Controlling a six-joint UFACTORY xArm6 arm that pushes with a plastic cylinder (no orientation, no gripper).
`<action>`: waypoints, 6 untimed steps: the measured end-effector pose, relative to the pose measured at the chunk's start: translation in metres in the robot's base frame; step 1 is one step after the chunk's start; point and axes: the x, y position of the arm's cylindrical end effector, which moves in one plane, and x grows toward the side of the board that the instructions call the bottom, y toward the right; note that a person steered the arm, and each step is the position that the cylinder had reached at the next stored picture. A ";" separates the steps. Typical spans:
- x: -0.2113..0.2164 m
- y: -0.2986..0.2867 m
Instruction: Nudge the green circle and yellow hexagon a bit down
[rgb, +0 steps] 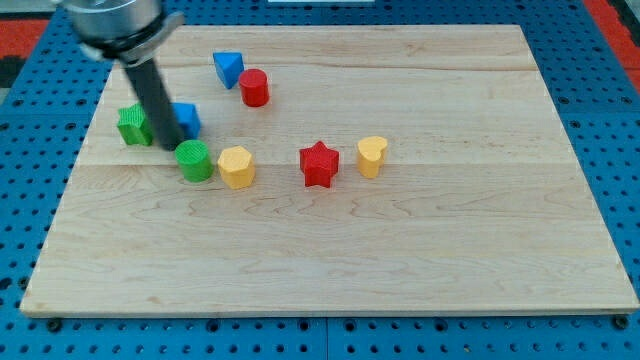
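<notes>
1. As the rod (152, 95) slants down from the view's top left, the tip (172, 147) sits on the wooden board (400, 250), just above and left of the green circle (194, 160), touching it or v. nearly so; can't tell which.
2. No hand or jaws on this arm, just a plain dark rod, so nothing is grasped; whatever contact there is comes from the tip's side only.
3. Green circle: left-centre of the board, upright, w/ the yellow hexagon (236, 166) right beside it on the view's right. The two look to be touching or a hair apart.
4. Blue block (187, 120): just above the green circle, partly hidden behind the rod, shape hard to make out.
5. Green block (133, 125), ridged or star-like: left of the rod, near the board's left edge.
6. Blue triangle (228, 68) & red cylinder (254, 88): close together, toward the view's top, well above the task pair.
7. Red star (319, 164) & yellow heart (371, 156): near each other, approx. mid-board, to the view's right of the hexagon, on roughly the same row.
8. Board lies on a blue perforated table (610, 130).
</notes>
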 end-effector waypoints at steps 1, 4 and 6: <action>-0.022 0.026; -0.021 0.029; 0.023 0.030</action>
